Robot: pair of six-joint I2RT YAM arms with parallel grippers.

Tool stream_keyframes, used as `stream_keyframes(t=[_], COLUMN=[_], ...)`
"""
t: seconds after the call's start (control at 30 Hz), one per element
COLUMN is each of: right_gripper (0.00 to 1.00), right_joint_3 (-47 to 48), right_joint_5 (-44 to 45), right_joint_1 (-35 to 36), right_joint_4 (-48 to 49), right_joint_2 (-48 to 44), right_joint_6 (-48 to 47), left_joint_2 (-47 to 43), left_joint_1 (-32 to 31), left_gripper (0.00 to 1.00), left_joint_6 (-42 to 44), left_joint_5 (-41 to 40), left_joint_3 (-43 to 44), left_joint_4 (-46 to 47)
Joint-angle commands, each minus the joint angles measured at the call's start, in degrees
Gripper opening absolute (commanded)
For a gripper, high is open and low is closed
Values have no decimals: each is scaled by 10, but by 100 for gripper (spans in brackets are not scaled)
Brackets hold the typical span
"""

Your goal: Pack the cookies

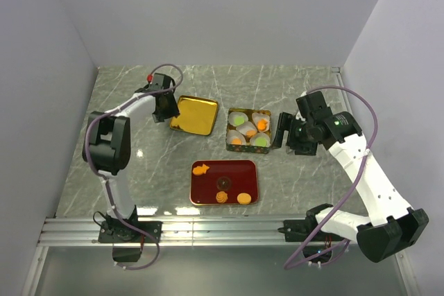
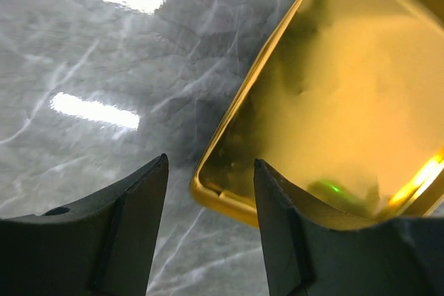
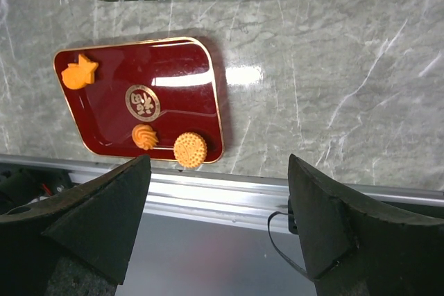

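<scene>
Left pincer (image 2: 209,164) gapes empty at gold lid (image 2: 333,102); right pincer (image 3: 218,161), likewise, views cookies (image 3: 189,149).

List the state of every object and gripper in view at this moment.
Gold tray: empty, open side up.
Cookie tin: open, paper cups inside, several holding cookies.
Red tray: holding three orange cookies.
Left gripper: jaws open, empty.
Right gripper: jaws open, empty.

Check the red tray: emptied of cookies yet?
Not empty. The red tray holds three orange cookies: a fish cookie, a swirl cookie and a round ridged cookie.
</scene>
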Motion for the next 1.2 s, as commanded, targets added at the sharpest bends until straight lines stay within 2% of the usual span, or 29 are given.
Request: stream_keyframes(t=[0.0, 0.23, 0.33, 0.47, 0.8, 0.9, 0.93, 1.03, 1.17], right_gripper=[86, 86, 86, 86, 86, 86, 86, 86, 86], right_joint_3=[18, 19, 12, 3, 1, 1, 2, 13, 38], right_joint_5=[8, 11, 22, 24, 18, 12, 11, 11, 11], right_joint_1=[3, 4, 3, 3, 3, 3, 4, 3, 3], right_joint_4=[-12, -16, -18, -16, -11, -7, -7, -9, -12], right_joint_2=[-7, -3, -6, -12, -5, 0, 2, 8, 22], right_joint_6=[-6, -1, 3, 6, 8, 7, 6, 0, -8], left_joint_2=[31, 87, 99, 117, 133, 130, 127, 111, 76], left_joint_1=[-1, 11, 28, 44, 48, 48, 49, 49, 49], left_gripper=[58, 55, 41, 34, 32, 23, 14, 3, 1], left_joint_6=[10, 17, 24, 41, 66, 65, 67, 66, 53], left_joint_5=[22, 15, 35, 63, 116, 123, 128, 124, 114], left_joint_3=[41, 93, 106, 123, 91, 77, 74, 75, 89], left_joint_4=[13, -14, -14, -21, -10, -7, -8, -14, -26])
